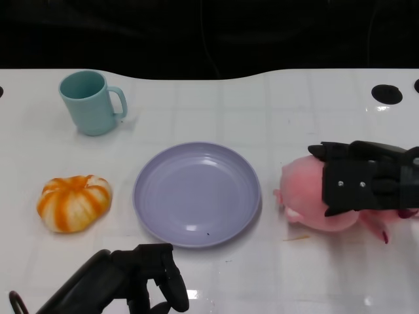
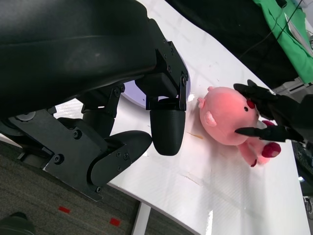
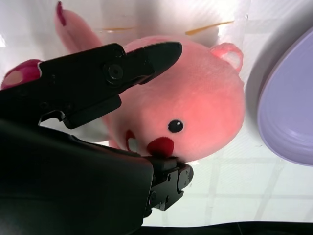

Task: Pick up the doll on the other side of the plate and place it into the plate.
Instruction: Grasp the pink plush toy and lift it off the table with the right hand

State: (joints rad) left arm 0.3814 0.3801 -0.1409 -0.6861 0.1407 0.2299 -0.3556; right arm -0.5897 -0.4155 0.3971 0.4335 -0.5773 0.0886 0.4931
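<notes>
Left hand (image 1: pixel 147 278) near, pumpkin (image 1: pixel 73 202) left of plate, mug (image 1: pixel 90 102) beyond

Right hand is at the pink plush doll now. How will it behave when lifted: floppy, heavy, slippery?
The pink plush doll looks soft and stuffed, so it will probably squash under the right hand rather than slip. It seems light for its size. Its thin limbs by the fingers may dangle, so carry it high over the lilac plate's rim.
</notes>
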